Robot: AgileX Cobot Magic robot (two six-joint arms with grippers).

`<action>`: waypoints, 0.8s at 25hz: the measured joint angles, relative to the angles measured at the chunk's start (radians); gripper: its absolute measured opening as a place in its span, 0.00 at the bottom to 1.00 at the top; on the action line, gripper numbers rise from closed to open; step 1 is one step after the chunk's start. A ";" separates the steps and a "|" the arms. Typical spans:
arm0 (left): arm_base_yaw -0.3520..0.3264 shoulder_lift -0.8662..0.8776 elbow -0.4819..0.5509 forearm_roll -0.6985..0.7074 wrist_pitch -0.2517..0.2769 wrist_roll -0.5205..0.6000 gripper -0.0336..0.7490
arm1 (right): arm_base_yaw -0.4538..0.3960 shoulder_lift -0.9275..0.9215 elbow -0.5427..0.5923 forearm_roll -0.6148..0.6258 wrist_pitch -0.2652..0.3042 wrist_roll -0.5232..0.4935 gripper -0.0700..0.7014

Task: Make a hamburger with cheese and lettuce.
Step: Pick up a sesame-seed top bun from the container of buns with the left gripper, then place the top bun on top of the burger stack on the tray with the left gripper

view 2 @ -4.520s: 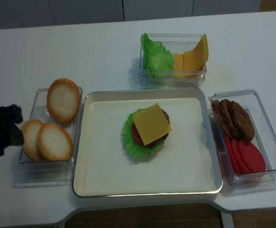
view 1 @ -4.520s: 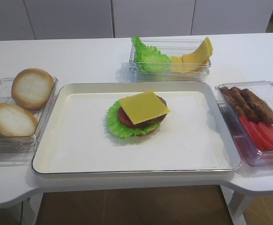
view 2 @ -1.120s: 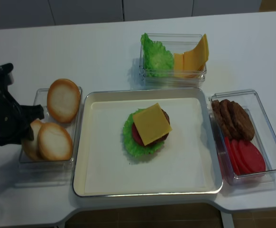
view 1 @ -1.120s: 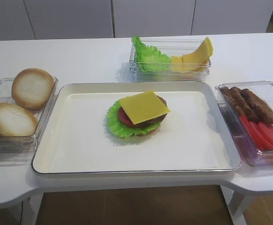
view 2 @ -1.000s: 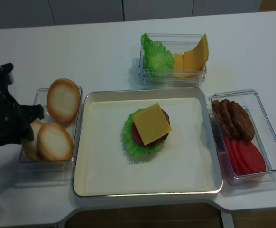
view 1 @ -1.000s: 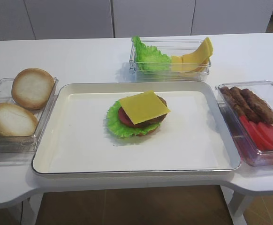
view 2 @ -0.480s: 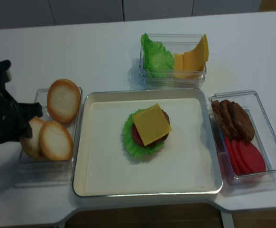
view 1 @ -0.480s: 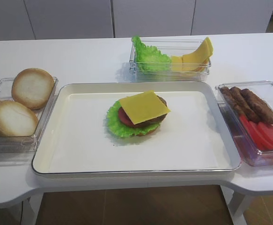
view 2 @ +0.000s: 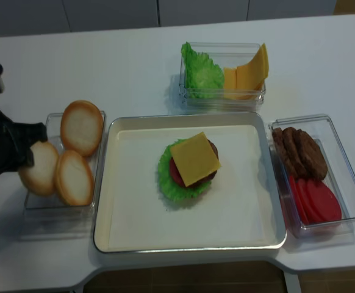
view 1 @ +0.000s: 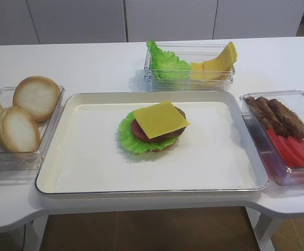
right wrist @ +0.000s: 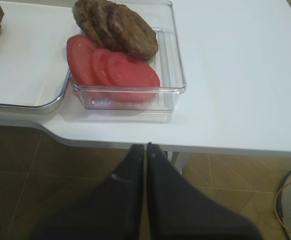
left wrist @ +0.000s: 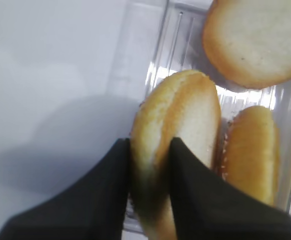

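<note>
The left hand grips a bun half over its box; the right hand is pressed closed, holding nothing.

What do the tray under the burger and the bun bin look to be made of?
Tray: likely enamelled or painted metal, cream inside, with a shiny silvery rolled rim. Bun bin: clear hard plastic, see-through walls with ribbed floor.
</note>
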 joint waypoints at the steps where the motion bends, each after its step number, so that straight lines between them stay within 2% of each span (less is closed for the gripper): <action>1: 0.000 -0.014 0.000 0.009 0.002 0.000 0.27 | 0.000 0.000 0.000 0.000 0.000 0.000 0.13; 7: 0.000 -0.100 0.000 0.094 0.040 0.000 0.27 | 0.000 0.000 0.000 0.000 0.000 0.000 0.13; 14: 0.000 -0.180 0.000 0.108 0.061 0.020 0.27 | 0.000 0.000 0.000 0.000 0.000 0.000 0.12; 20: -0.078 -0.212 -0.040 0.116 0.117 0.073 0.27 | 0.000 0.000 0.000 0.000 0.000 0.000 0.12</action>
